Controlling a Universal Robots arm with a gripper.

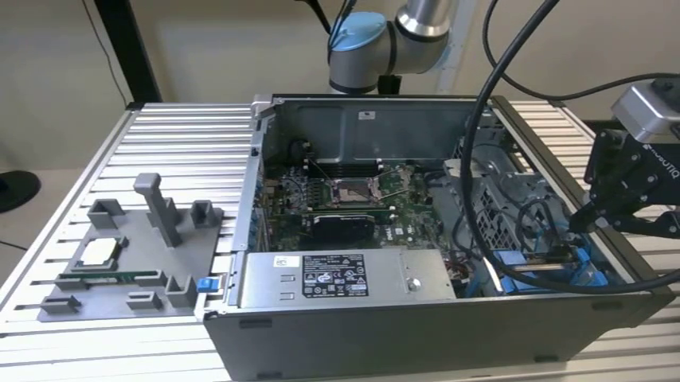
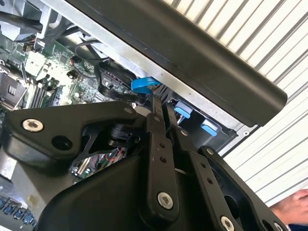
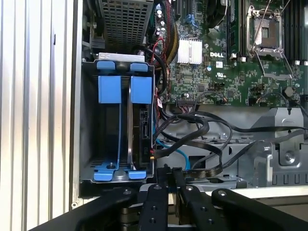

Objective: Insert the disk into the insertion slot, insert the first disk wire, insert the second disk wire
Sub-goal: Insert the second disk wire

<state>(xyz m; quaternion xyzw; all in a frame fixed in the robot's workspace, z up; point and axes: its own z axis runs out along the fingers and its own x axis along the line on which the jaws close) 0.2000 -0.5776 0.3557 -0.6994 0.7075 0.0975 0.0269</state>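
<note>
1. Black two-fingered gripper [image 3: 172, 169], jaws drawn almost together, sits at the end of a limp flat black wire [image 3: 204, 169]; whether it pinches that wire I cannot tell.
2. Beyond, the flat blue-carriered disk [image 3: 143, 130] stands edge-on inside the blue-railed, grey-caged insertion slot [image 3: 89, 134]; likely dense, stiff and shock-sensitive; best held by the carrier edges.
3. Its label face is turned away; dark cables [image 3: 192, 127] crowd its connectors.

My gripper [image 3: 171, 169]: matt black, smooth-faced links with bright metal screw heads. The insertion slot [image 3: 89, 120]: dull grey sheet-metal walls and glossy blue plastic rails. The disk [image 3: 143, 130]: dark edge in a smooth blue plastic carrier. Cables [image 3: 202, 126]: black, semi-gloss sheathing. Circuit board [image 3: 216, 72]: green, with a lacquered sheen. Table [image 1: 170, 127]: ribbed bare metal, satin finish. Power-supply box [image 1: 266, 290]: grey sheet metal with a paper sticker.
</note>
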